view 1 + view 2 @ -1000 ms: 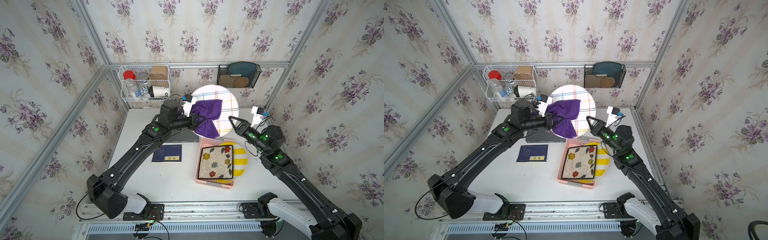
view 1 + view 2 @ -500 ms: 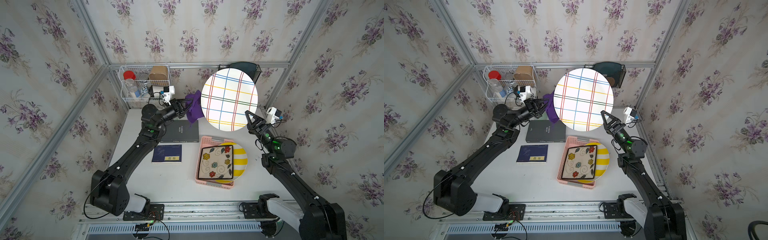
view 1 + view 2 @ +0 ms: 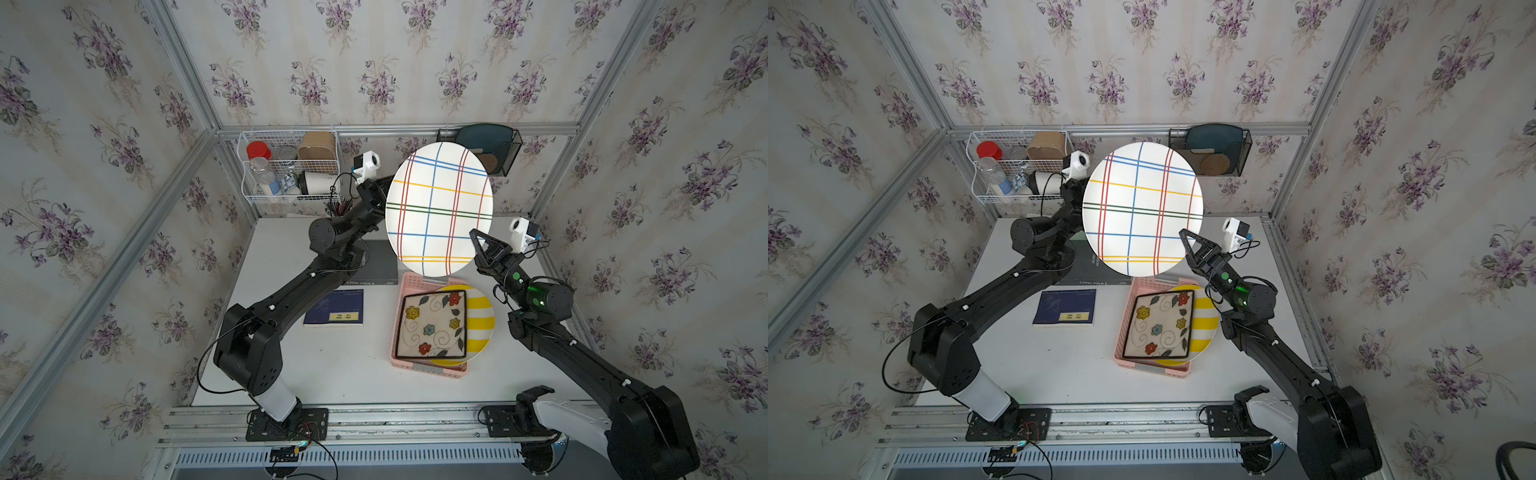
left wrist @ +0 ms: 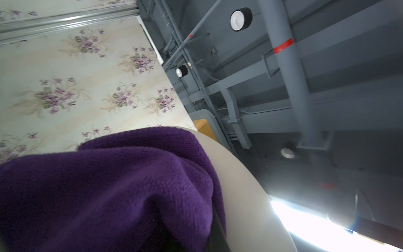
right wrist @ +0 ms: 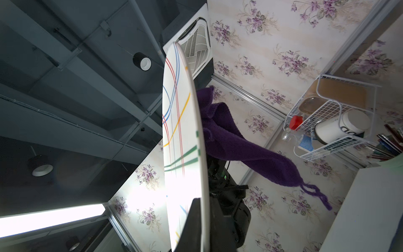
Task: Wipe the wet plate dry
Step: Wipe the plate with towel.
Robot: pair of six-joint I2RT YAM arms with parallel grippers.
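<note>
We see the purple cloth [image 4: 104,192] close to the lens, bunched in thick folds and filling much of the frame. Its knitted surface lies against the pale, unpatterned side of the plate [image 4: 244,196], whose curved edge emerges from behind the cloth. Beyond the cloth we see a wallpapered wall [image 4: 76,87] with violet flower sprigs, bordered by an aluminium frame bar [image 4: 65,21]. The remainder shows a grey ceiling [image 4: 349,98] carrying a pipe [image 4: 290,87] banded in red, round lamps [image 4: 239,18] and a bright strip light [image 4: 305,227].
</note>
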